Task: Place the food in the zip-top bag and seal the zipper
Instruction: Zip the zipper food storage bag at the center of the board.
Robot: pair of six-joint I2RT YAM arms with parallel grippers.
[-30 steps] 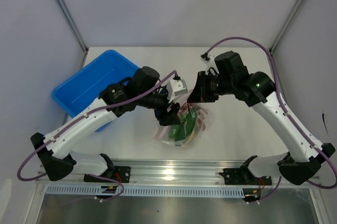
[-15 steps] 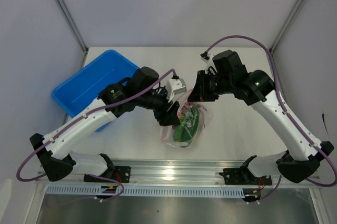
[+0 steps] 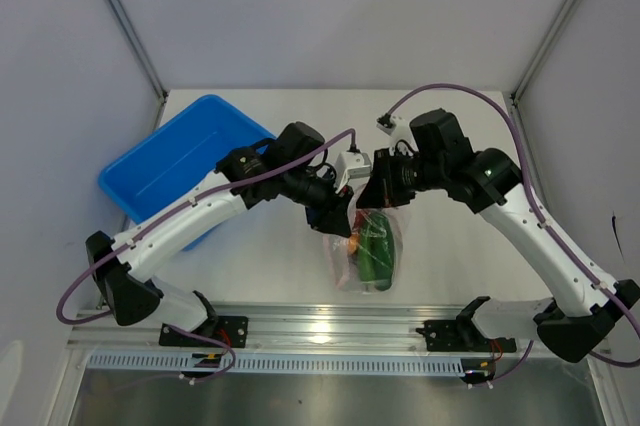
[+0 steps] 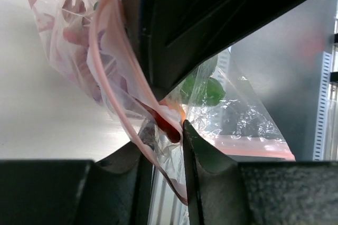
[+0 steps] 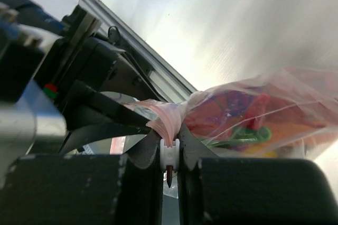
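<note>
The zip-top bag (image 3: 365,246) is clear, crinkly film scattered with faint pink dots, and its zipper (image 4: 248,141) is a plain pale pink strip. Inside the bag show a dark green vegetable (image 3: 378,256), an orange piece (image 3: 357,222) and a deep red chilli (image 4: 163,124). Left of the bag the bin (image 3: 170,161) is solid bright blue. Under the bag the table (image 3: 450,246) is plain white. Flanking the bag, the left arm (image 3: 190,221) and right arm (image 3: 545,246) are white with black joints and purple cables (image 3: 440,89).
</note>
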